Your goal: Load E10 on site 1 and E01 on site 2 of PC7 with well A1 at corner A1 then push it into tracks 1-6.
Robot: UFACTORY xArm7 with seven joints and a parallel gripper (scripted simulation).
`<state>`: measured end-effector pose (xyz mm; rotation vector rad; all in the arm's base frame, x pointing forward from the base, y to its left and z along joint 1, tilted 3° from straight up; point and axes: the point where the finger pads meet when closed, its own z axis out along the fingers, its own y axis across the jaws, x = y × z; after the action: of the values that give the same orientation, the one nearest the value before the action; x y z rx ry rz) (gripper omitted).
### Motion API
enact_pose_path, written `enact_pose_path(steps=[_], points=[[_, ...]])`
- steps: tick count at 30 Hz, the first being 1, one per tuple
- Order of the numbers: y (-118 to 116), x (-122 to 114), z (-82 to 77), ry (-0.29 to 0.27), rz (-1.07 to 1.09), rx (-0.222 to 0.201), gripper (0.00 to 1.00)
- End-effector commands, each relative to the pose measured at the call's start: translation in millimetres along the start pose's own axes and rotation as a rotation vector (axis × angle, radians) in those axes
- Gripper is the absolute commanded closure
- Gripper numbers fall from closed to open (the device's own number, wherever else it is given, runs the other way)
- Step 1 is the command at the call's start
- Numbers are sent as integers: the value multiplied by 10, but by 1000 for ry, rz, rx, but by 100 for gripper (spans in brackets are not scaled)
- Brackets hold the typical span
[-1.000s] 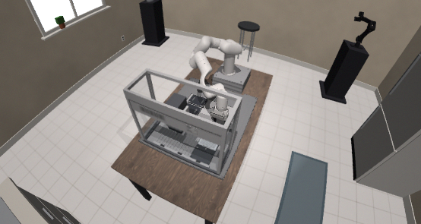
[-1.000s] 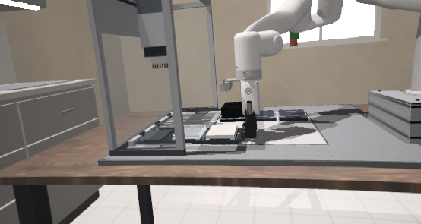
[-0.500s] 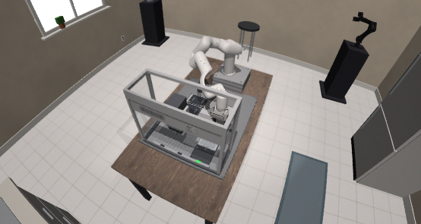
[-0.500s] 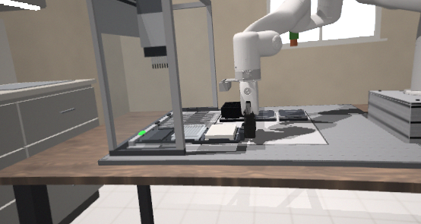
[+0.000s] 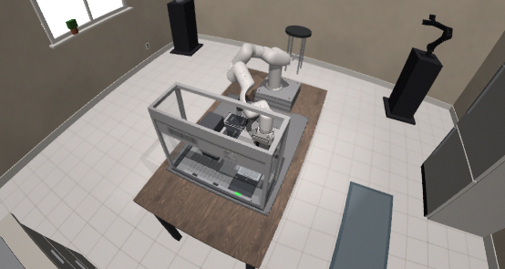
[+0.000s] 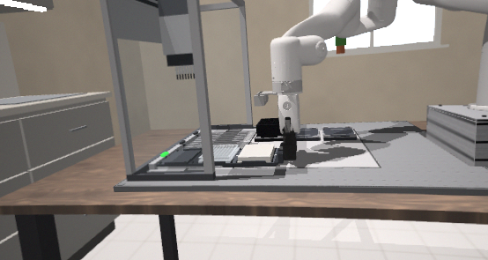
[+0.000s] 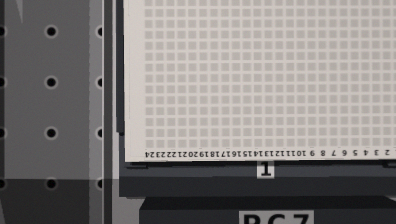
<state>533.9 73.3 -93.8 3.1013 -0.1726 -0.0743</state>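
One pale cream 384-well plate [image 7: 260,75] lies flat on the dark grey plate carrier [image 7: 200,182], its numbered edge (24 down to 2) just above the white site tag "1" [image 7: 265,169]. The carrier sits in the instrument's rails with a green lamp [image 6: 165,154] lit at its far end. At the carrier's 3 o'clock end, the white arm [image 6: 291,60] points straight down, its black gripper [image 6: 288,150] spread open and holding nothing.

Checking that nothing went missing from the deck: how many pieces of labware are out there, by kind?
White 384-well plate: 1
Clear-looking well plate: 1
Black deep-well block: 1
Total: 3
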Motion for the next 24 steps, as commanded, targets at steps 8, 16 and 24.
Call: enact_pose_path(steps=[8,16,24], points=[[-8,10,-17,3,-1,1,18],[-8,-17,-17,3,-1,1,18],[-8,-63,-16,3,-1,1,18]])
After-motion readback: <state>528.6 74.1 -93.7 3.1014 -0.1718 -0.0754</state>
